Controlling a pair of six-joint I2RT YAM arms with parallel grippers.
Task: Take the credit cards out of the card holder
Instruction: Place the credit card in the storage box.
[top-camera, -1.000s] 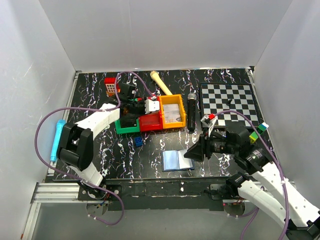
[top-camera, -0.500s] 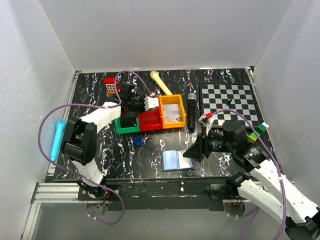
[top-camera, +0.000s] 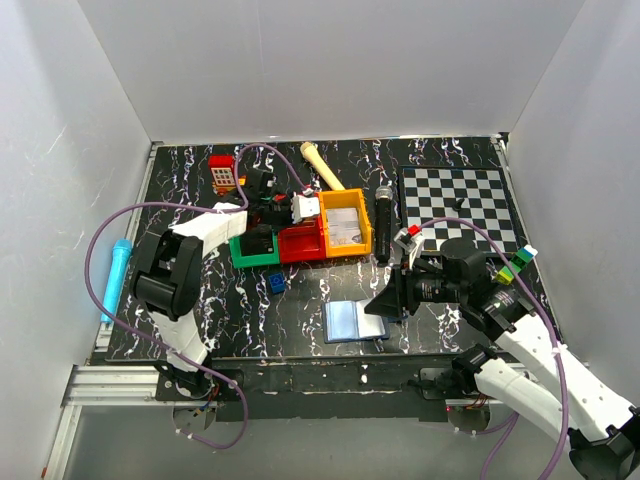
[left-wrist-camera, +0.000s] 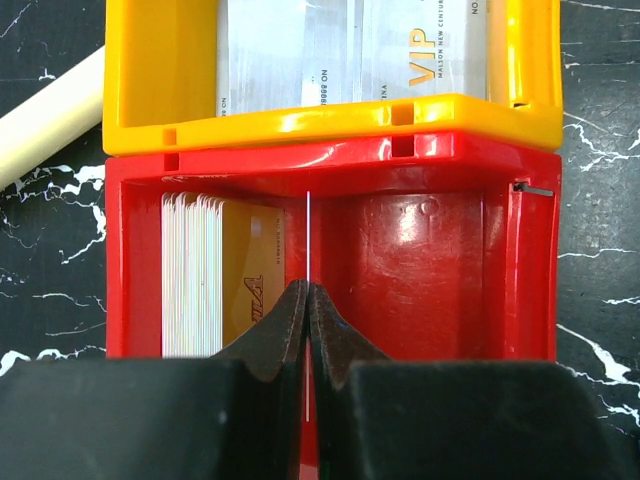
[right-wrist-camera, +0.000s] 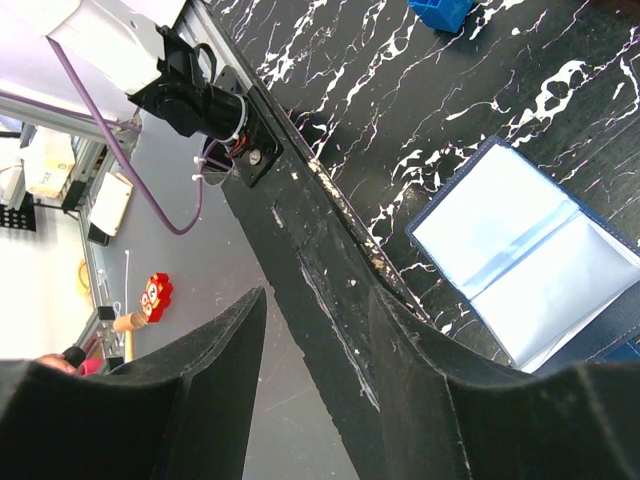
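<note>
Fingers of my left gripper (left-wrist-camera: 307, 300) are pinched tight on a thin white card (left-wrist-camera: 308, 230) seen edge-on, over the red bin (left-wrist-camera: 430, 260), where a stack of cards (left-wrist-camera: 195, 275) stands on edge. The card holder (top-camera: 355, 321) lies open, pale inner faces up, at the near middle of the table. My right gripper (right-wrist-camera: 322, 335) hangs just right of it, roughly half open, holding nothing.
</note>
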